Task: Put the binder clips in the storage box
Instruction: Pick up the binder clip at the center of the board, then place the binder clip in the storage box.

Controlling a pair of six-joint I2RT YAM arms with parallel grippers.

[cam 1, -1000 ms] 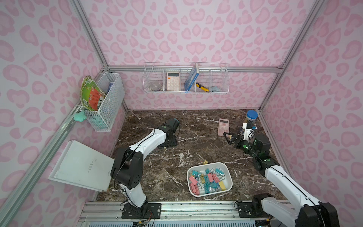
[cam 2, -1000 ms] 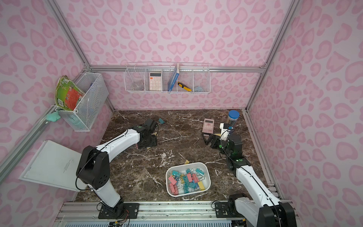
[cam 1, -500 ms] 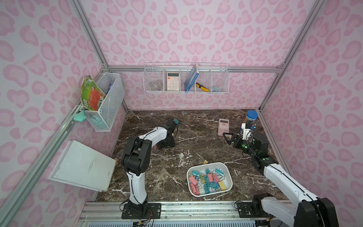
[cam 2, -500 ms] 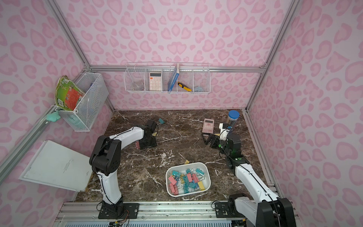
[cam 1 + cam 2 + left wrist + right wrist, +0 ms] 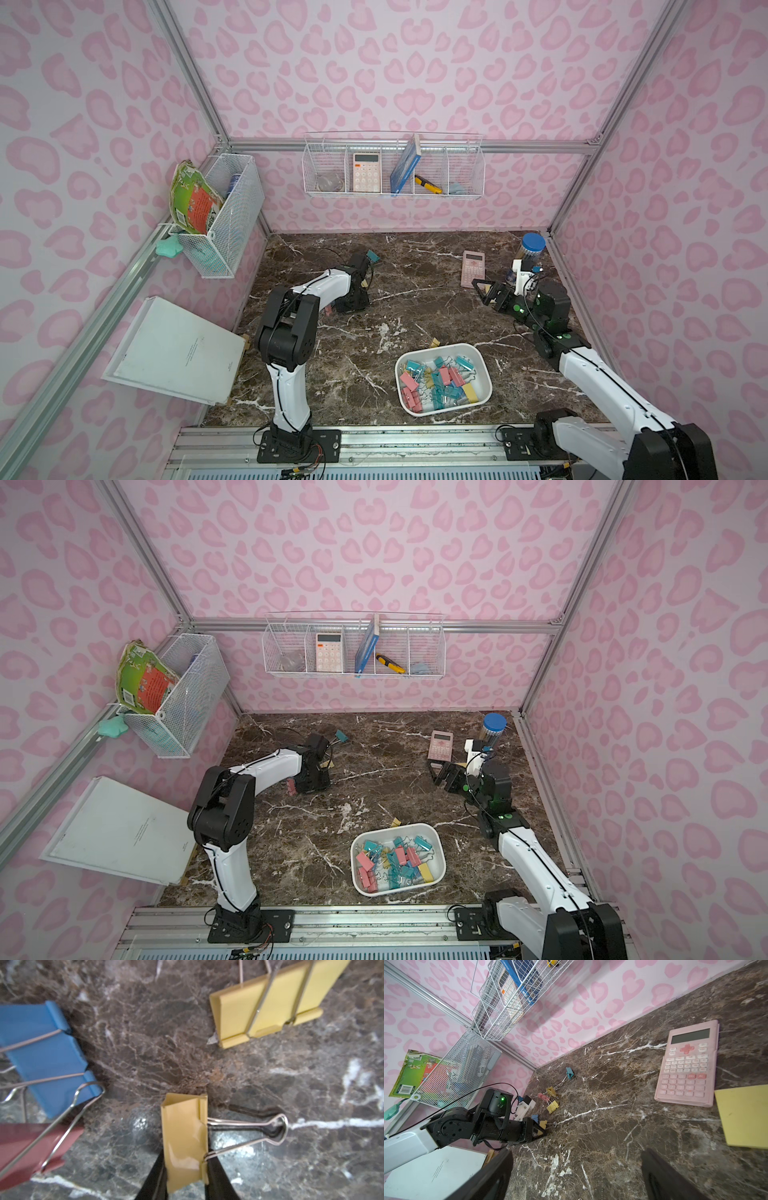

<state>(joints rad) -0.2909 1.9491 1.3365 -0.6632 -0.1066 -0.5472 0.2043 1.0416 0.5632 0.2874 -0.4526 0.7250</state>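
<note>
In the left wrist view my left gripper (image 5: pixel 185 1169) is shut on a yellow binder clip (image 5: pixel 182 1126) that stands on the marble, one black finger on each side of it. Around it lie a blue clip (image 5: pixel 45 1055), a pink clip (image 5: pixel 31 1147) and another yellow clip (image 5: pixel 268 1001). A teal clip (image 5: pixel 372 257) lies farther back. The storage box (image 5: pixel 453 408) sits at the front and holds several binder clips (image 5: pixel 440 380); one yellow clip (image 5: pixel 434 342) lies just outside it. My right gripper (image 5: pixel 577 1178) hovers open and empty near the calculator.
A pink calculator (image 5: pixel 473 268) and a yellow sticky-note pad (image 5: pixel 745 1118) lie at the back right, beside a blue-lidded jar (image 5: pixel 532 247). Wire baskets (image 5: pixel 392 166) hang on the back and left walls. A white board (image 5: pixel 174 353) leans at the left edge.
My left gripper's jaws have closed in onto the yellow clip, and the left arm's elbow has folded inward. The right arm has stayed still.
</note>
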